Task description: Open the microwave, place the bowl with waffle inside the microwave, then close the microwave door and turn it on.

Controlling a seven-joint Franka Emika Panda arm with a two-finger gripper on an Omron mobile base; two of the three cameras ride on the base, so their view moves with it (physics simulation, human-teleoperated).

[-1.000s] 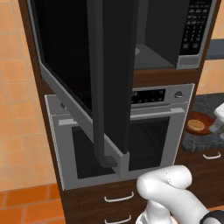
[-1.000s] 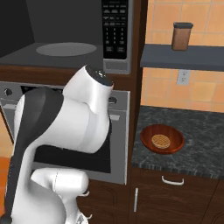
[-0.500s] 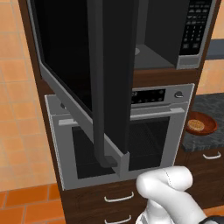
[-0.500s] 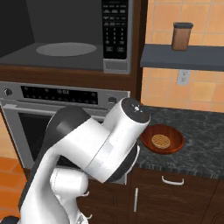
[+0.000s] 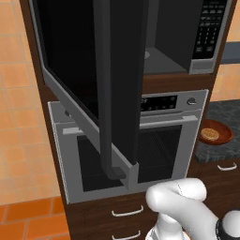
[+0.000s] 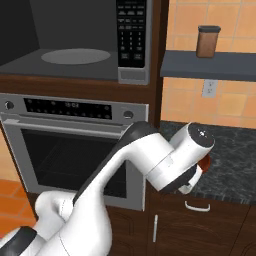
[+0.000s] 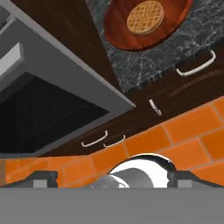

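Microwave door (image 5: 93,70) stands swung wide to the left of the microwave (image 6: 75,45), leaving the grey cavity exposed, so step 1 of the task reads as done. Right of the microwave, the arm has swung within the last second from the oven (image 6: 75,145) front across to the counter (image 6: 230,150), where the bowl (image 7: 146,22) sits with the waffle (image 7: 145,18) inside. Gripper (image 7: 111,179) jaws are spread fully and empty, well apart from the bowl, so the pickup is judged to be next.
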